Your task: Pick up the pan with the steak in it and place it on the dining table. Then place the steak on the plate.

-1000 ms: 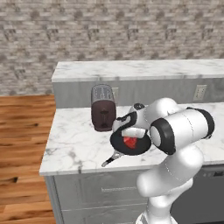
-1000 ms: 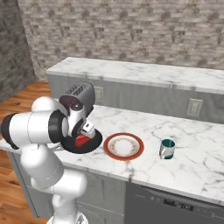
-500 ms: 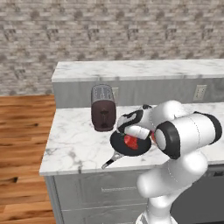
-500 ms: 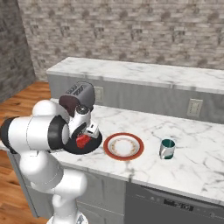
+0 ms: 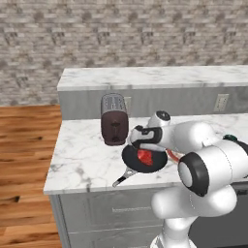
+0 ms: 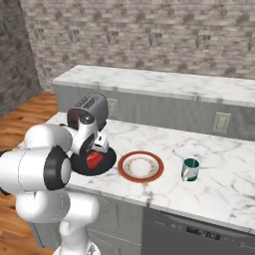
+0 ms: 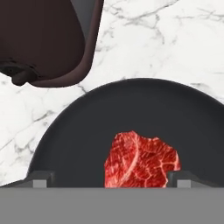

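One long marble tabletop (image 6: 219, 174) carries everything; I see open surface toward its right end. Toaster (image 5: 114, 119) stands just behind the pan (image 5: 133, 160), and the plate (image 6: 141, 166) sits just beside the pan's right rim. My end effector (image 7: 111, 177) hangs spread wide over the steak (image 7: 141, 160), which lies in the pan.

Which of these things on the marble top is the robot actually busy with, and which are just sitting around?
In the job:
pan
steak
plate
dining table

Just sitting there:
toaster
green mug
wall outlets
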You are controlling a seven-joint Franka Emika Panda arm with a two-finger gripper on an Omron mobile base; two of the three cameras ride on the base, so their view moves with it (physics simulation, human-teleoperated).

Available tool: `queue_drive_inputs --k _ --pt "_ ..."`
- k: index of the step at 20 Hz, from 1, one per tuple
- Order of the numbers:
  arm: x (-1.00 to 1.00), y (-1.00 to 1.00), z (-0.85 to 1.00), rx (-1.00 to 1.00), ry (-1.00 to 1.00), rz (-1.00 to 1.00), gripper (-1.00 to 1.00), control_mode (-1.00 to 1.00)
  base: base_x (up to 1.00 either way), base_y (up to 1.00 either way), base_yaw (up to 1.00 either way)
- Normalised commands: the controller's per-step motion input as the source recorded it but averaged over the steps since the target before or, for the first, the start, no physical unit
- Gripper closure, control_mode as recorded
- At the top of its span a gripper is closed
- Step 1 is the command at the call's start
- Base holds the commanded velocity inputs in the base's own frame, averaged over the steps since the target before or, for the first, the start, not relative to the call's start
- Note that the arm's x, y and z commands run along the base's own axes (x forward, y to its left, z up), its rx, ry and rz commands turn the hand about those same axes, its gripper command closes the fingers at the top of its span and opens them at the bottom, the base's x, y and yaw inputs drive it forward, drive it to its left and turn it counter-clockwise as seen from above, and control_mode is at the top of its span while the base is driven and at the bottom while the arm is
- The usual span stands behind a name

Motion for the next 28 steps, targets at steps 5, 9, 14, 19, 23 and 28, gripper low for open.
queue_drive_inputs --k 5,9,14,19,23,28 --pt "-0.06 -0.08 0.0 0.0 0.0 0.0 -1.0 -1.0 0.0 0.0 0.0" --pt "-0.51 -0.37 0.0 0.0 0.0 0.0 -1.0 -1.0 0.0 0.0 0.0" --pt "-0.19 -0.12 0.0 0.0 0.0 0.0 -1.0 -1.0 0.0 0.0 0.0" --pt "0.0 0.02 0.0 0.0 0.0 0.0 -1.0 -1.0 0.0 0.0 0.0" --pt "-0.01 0.12 -0.04 -0.02 0.0 0.0 -1.0 -1.0 0.0 0.0 0.0" --pt "-0.06 0.01 -0.11 -0.04 0.0 0.01 -1.0 -1.0 0.0 0.0 0.0"
